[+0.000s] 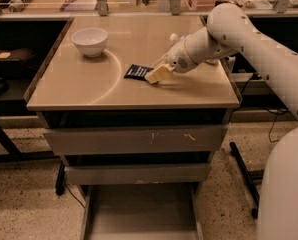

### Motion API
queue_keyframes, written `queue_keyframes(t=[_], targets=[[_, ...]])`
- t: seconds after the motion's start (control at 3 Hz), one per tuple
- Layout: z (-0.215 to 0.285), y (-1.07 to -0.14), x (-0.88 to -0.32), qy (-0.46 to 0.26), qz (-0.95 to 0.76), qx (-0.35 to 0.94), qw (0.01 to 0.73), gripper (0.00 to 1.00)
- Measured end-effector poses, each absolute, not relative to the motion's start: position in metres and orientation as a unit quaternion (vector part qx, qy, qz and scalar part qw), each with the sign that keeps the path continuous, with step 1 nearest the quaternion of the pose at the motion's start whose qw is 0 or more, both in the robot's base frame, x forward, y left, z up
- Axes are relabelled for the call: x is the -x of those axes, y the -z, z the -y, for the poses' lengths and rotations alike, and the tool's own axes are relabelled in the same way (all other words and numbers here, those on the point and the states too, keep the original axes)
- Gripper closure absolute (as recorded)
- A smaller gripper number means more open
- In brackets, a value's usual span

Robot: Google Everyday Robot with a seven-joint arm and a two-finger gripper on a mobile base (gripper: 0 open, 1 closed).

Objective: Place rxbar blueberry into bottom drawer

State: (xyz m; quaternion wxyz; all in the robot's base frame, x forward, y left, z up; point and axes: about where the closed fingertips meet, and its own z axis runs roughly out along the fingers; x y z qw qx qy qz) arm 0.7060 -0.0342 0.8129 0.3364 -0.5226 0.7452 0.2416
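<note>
The rxbar blueberry [137, 71] is a small dark wrapper lying flat on the tan cabinet top [89, 91], near its middle. My gripper [156, 75] has come down from the right and its pale fingertips rest against the bar's right edge, low over the top. The bottom drawer [139, 211] is pulled out at floor level below the cabinet, showing a plain grey floor with nothing in it.
A white bowl [89, 40] stands at the back left of the top. Two closed grey drawer fronts [134, 140] sit above the open drawer. My white arm [249, 44] reaches in from the right. Shelving and clutter lie behind, and a dark bench stands at the left.
</note>
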Motion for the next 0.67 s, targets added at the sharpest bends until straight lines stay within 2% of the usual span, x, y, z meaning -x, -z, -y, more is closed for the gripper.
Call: queue_keyframes(t=[0.33, 0.67], targets=[[0.034, -0.816, -0.705, -0.242, -0.745, 0.523, 0.337, 1.0], [0.042, -0.82, -0.68, -0.25, -0.735, 0.521, 0.355, 1.0]])
